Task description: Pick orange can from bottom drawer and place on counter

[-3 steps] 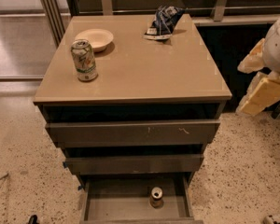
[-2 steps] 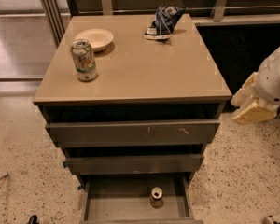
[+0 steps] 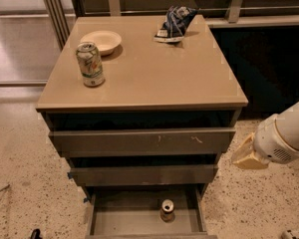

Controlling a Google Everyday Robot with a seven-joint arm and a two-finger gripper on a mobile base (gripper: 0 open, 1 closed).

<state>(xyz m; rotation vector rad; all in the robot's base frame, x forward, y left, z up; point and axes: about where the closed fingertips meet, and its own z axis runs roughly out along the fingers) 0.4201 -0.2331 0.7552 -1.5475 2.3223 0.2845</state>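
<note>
Orange can [image 3: 167,209] stands upright in the open bottom drawer [image 3: 124,217].
The drawer's front is cut off by the frame edge; the gripper [image 3: 249,156], right of the cabinet [image 3: 139,142], shows only a tan stub, grip unreadable; it sits lower than a moment ago.

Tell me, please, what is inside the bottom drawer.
Only the orange can stands upright on the grey floor of the bottom drawer. Its rear part is hidden under the drawer above. The gripper hangs outside, right of the cabinet.
</note>
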